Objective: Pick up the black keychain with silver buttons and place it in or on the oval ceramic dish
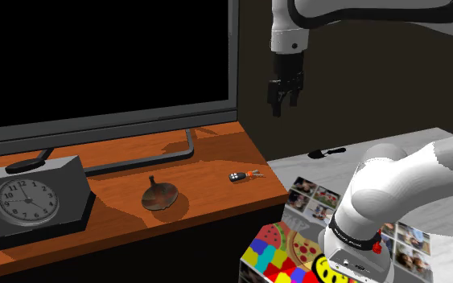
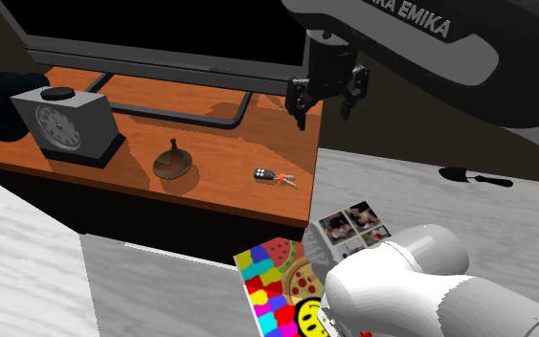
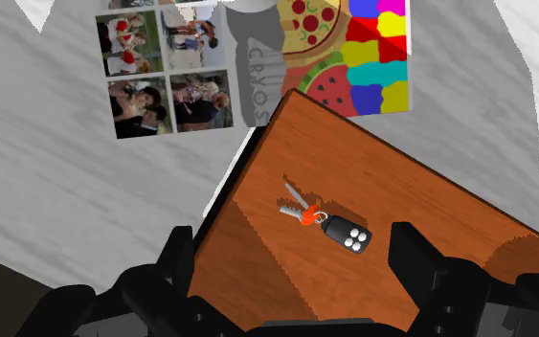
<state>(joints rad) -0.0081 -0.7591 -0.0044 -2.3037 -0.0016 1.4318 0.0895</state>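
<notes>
Gripper (image 1: 285, 98) hangs wide open and empty above far right end of wooden table (image 1: 208, 153) in shoulder view. Black keychain (image 1: 236, 176) with silver buttons and orange-tagged keys lies flat by table's near right edge, well apart from brown oval dish (image 1: 160, 196) on its left. Small dark tool (image 1: 327, 151) on grey surface hard to make out. Arm lettering (image 2: 420, 19) reads "EMIKA"; stand (image 3: 258, 67) reads "CRYOS".

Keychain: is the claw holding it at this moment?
No, the keychain lies on the wooden table, while the open claw hangs high above it.
</notes>
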